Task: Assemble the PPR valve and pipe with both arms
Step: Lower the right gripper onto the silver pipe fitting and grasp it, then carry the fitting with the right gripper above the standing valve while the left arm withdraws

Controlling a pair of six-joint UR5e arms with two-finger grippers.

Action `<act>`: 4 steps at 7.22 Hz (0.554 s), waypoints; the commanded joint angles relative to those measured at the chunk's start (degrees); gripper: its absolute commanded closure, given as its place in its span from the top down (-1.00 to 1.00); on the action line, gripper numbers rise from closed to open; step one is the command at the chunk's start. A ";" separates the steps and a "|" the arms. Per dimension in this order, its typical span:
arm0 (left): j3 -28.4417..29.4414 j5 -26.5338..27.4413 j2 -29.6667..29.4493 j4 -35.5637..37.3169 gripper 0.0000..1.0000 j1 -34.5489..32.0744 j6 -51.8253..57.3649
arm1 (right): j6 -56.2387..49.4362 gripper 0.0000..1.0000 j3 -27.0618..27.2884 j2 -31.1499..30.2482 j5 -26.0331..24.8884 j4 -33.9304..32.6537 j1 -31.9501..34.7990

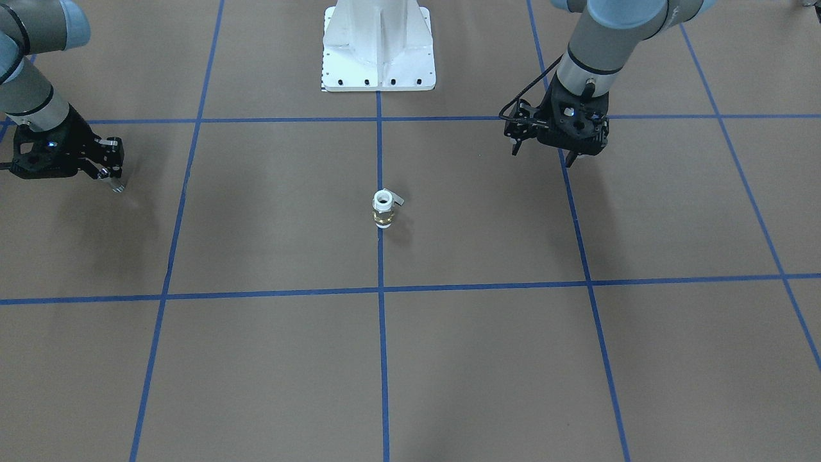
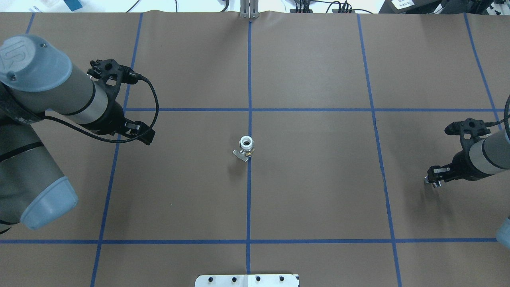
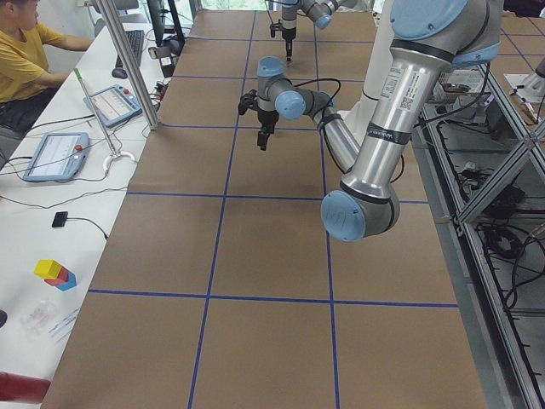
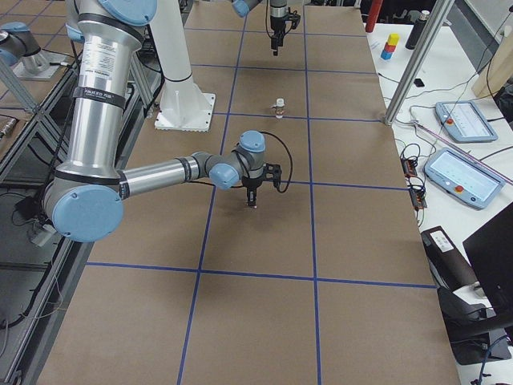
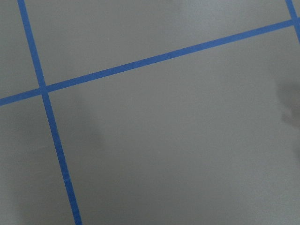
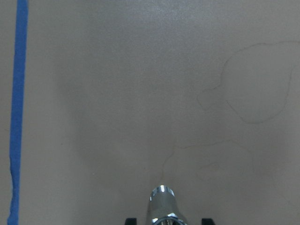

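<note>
Mid-table, PPR valve [image 1: 383, 210] upright; right tool [image 1: 109, 174] far off closing on pipe [image 1: 116, 185]; left tool [image 2: 146, 136] unclear.

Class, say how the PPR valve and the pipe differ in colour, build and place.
The PPR valve is white with a brass band; the pipe is all silver. The valve stands upright, ungripped; the pipe stands between the right gripper's fingers, not yet gripped. The valve is thicker than the pipe. Both are short stubs.

ppr valve [image 1: 383, 209]: smooth white plastic ends, brass-coloured metal band with a slight sheen, dull grey tab. pipe [image 6: 161, 199]: polished silver metal, bright highlights. table [image 2: 318, 179]: matt brown paper cover (faint creases in right wrist view); blue tape lines [image 2: 248, 199], low gloss.
</note>
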 commanded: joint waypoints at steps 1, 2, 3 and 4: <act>-0.15 -0.09 0.00 0.00 0.99 -0.09 0.00 | -0.01 -1.00 0.63 0.25 0.55 0.00 0.77; -0.15 -0.09 0.17 0.17 0.99 -0.18 0.00 | -0.01 -1.00 0.63 0.86 0.91 0.00 1.73; -0.24 -0.17 0.61 0.44 0.99 -1.05 0.52 | 0.25 -1.00 0.37 2.69 1.00 -0.35 1.83; -0.24 -2.00 1.40 0.79 0.99 -3.50 1.22 | 0.60 -1.00 0.37 5.49 1.43 -1.40 2.87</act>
